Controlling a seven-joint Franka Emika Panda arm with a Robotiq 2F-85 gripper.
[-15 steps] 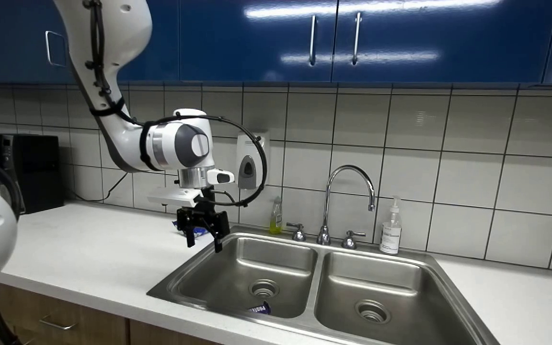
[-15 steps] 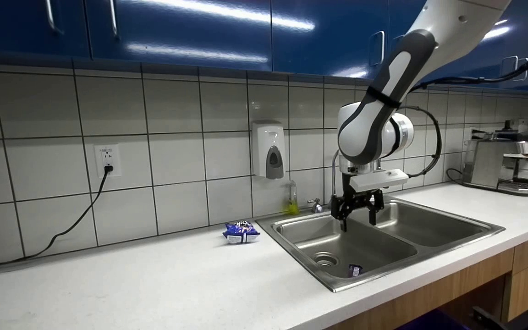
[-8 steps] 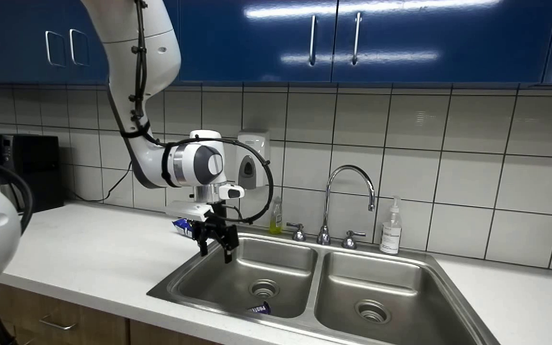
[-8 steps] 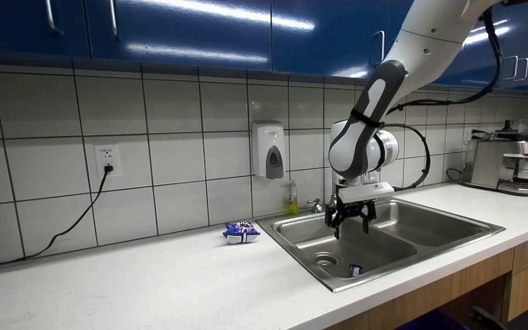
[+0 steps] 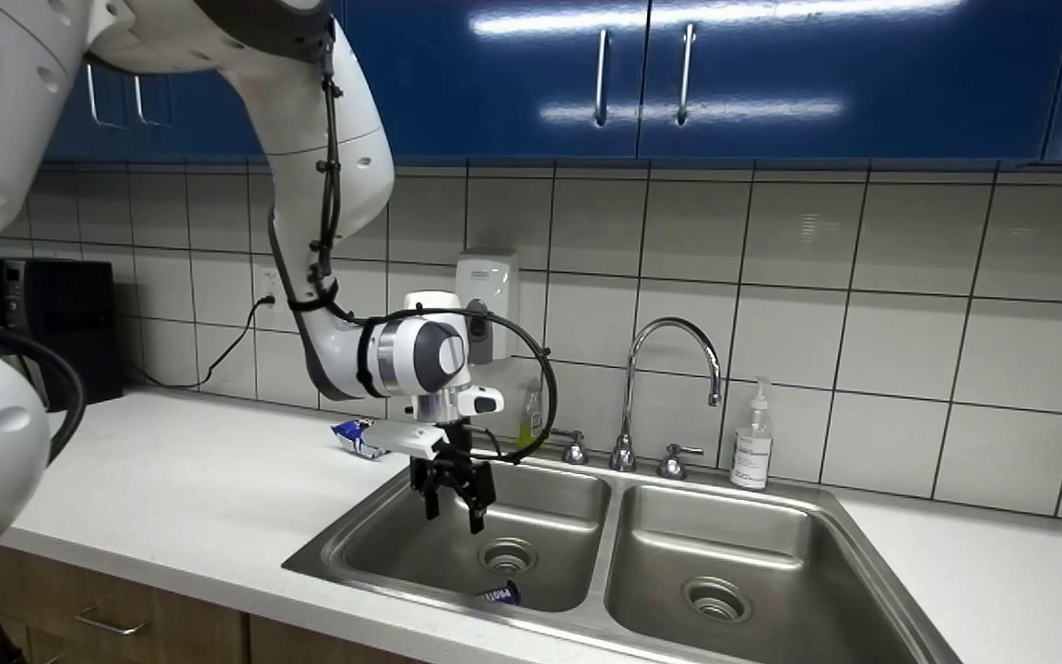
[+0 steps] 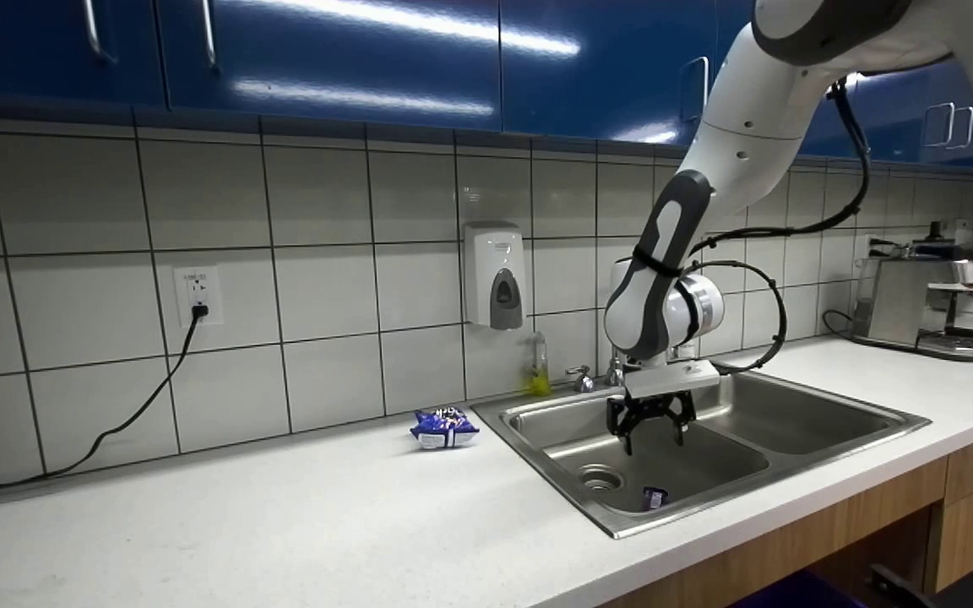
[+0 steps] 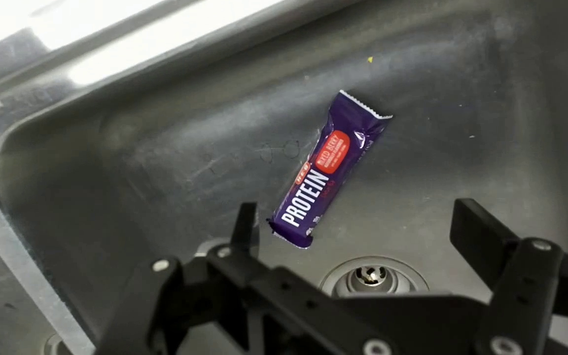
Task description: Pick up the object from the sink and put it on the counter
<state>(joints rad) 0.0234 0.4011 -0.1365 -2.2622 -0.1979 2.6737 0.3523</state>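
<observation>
Protein bar point(image 7: 323, 175) is lying in the counter's point(image 6: 284, 523) double sink point(image 5: 607, 544), on the floor of one basin point(image 7: 180, 167). White arm point(image 6: 744, 148) is hanging over that basin, holding the gripper point(image 6: 654, 441) above it and apart from the bar, fingers point(image 7: 481, 239) standing widely spread. Blue packet point(image 6: 445, 428) is resting on the counter just beside the sink, on that basin's side; a drain point(image 7: 372, 276) is showing near the bar's PROTEIN-lettered end.

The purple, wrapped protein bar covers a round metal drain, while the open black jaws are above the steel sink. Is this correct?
Not fully: the purple, wrapped protein bar lies beside the round metal drain without covering it, as the wrist view shows. The open black jaws are indeed above the steel sink.
</observation>
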